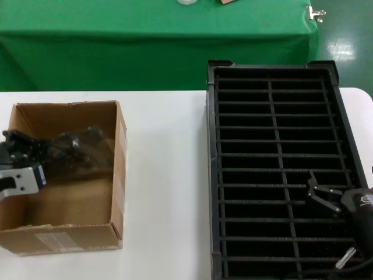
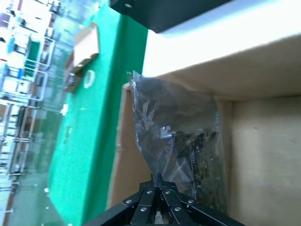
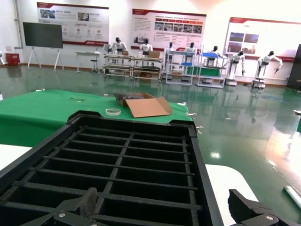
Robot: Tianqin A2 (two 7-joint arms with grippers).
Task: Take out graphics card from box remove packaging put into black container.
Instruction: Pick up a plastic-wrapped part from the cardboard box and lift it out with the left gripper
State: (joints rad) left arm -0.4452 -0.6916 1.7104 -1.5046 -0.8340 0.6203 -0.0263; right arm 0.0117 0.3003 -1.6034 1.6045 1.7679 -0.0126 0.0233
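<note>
The brown box (image 1: 119,175) stands on the white table at the left. Inside it lies the packaging (image 1: 81,149), a dark crinkly bag. My left gripper (image 1: 38,149) reaches into the box from its left side. In the left wrist view this gripper (image 2: 158,181) is shut on the edge of the packaging (image 2: 164,113), and the graphics card (image 2: 196,147) shows dimly through the plastic. The black container (image 1: 211,175) fills the right side. My right gripper (image 1: 312,189) hovers open over its near right part; its fingers (image 3: 87,201) stand wide apart above the container (image 3: 141,160), holding nothing.
A green-covered table (image 1: 151,46) runs along the back, with a roll of tape (image 3: 112,111) and an open carton (image 3: 143,104) on it. Bare white table (image 1: 166,192) lies between box and container.
</note>
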